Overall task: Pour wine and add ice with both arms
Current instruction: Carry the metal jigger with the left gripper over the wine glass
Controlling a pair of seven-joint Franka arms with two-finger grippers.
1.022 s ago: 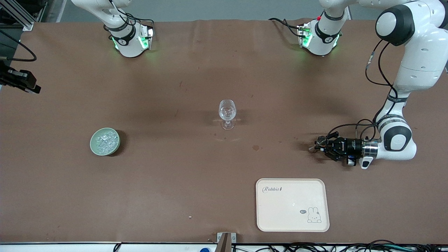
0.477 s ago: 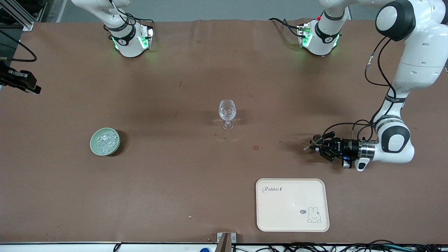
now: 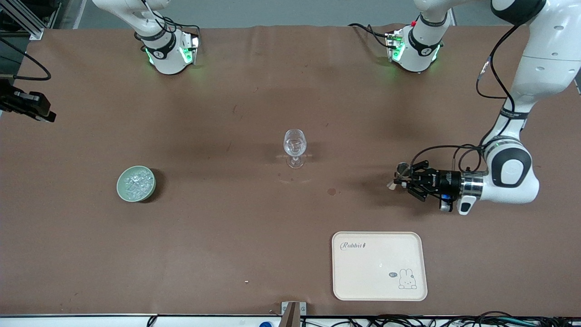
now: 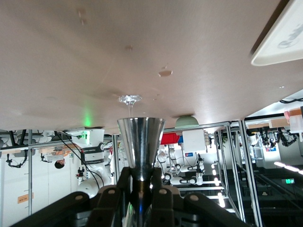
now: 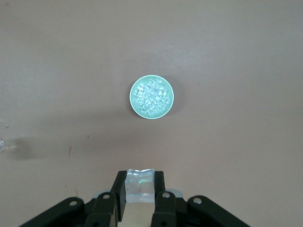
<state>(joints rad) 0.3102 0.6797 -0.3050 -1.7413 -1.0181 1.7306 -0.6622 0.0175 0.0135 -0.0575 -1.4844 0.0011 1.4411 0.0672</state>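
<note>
You have a plain brown bench [image 3: 227, 227] carrying a pale green bowl [image 3: 136, 183] of clear, glittering ice [image 3: 135, 181]. Near the clear wine glass [image 3: 295, 147], the cream tray [image 3: 379, 265] shows a rabbit drawing and "Rabbit" lettering.

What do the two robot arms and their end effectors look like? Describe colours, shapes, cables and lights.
Both arms are white, rounded segments. The left arm has black joint bands, a silver wrist ring and trailing black cables. Green lights glow at each base. The left end effector and right end effector are black, each with two fingers.

One wine glass [image 3: 295, 144], one bowl [image 3: 136, 183], one tray [image 3: 379, 266], two arms [image 3: 522, 118].
</note>
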